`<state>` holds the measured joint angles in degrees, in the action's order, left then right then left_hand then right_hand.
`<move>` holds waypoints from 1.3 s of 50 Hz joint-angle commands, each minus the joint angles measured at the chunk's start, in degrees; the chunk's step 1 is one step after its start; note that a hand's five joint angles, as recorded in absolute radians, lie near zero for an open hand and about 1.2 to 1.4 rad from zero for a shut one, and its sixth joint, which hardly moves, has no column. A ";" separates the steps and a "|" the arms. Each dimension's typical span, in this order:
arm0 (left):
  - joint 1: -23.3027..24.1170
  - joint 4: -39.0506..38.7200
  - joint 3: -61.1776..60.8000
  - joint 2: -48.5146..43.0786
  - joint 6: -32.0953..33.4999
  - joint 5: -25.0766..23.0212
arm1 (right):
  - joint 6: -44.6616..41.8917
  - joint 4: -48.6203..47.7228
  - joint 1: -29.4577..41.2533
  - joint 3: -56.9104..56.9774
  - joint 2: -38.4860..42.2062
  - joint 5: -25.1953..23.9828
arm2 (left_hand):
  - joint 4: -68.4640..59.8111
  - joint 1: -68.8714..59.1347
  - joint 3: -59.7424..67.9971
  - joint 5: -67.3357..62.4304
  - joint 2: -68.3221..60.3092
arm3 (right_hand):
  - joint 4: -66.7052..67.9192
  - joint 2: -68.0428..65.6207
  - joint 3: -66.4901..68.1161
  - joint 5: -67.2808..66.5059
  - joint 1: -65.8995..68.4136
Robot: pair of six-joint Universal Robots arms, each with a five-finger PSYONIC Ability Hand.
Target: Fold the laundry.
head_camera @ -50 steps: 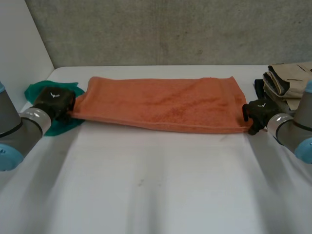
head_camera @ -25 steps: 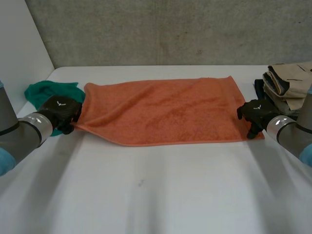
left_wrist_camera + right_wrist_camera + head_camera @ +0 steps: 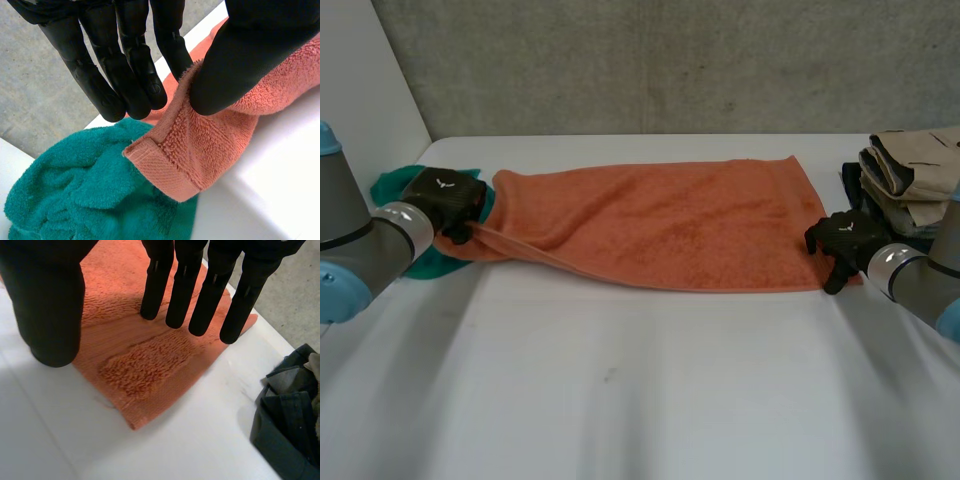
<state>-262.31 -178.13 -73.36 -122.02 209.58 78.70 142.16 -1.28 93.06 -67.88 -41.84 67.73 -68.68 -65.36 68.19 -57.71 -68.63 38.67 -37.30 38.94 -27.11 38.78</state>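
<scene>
Two towels (image 3: 660, 225), white table (image 3: 640, 400), concrete wall (image 3: 670, 60)

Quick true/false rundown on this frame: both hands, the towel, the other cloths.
1. The left hand pinches a corner of the orange towel. True.
2. The right hand grips its corner in curled fingers. False: its fingers are straight above the corner, which lies flat on the table.
3. A green cloth lies beneath the corner that the left hand holds. True.
4. The folded clothes sit beside the left arm. False: they are stacked by the right arm.
</scene>
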 commanded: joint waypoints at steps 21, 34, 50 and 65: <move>-0.48 0.94 -0.20 0.20 -0.05 0.22 | 1.28 -4.08 1.42 12.68 6.06 3.02 | -11.32 -14.64 11.81 -12.29 -11.37 | 16.22 -17.59 15.95 -17.79 16.11; -0.48 8.40 -7.58 5.20 0.56 -0.65 | -9.16 3.21 1.69 -1.54 -6.05 5.39 | -11.32 -14.64 11.81 -12.29 -11.37 | 41.33 -42.70 41.06 -42.89 41.22; -11.29 29.24 -30.35 20.86 22.97 -7.07 | -36.24 32.67 -11.68 -25.81 -29.36 6.19 | -11.32 -14.64 11.81 -12.29 -11.37 | 41.33 -42.70 41.06 -42.89 41.22; 1.71 13.51 1.97 1.01 11.47 -2.16 | -12.18 14.83 -2.80 -1.48 -10.65 8.91 | -11.32 -14.64 11.81 -12.29 -11.37 | 41.33 -42.70 41.06 -42.89 41.22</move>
<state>-266.03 -157.93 -86.12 -111.25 227.34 72.84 121.21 19.00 87.15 -79.00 -58.70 75.96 -68.68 -65.36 68.19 -57.71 -68.63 68.59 -67.49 67.98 -56.63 64.40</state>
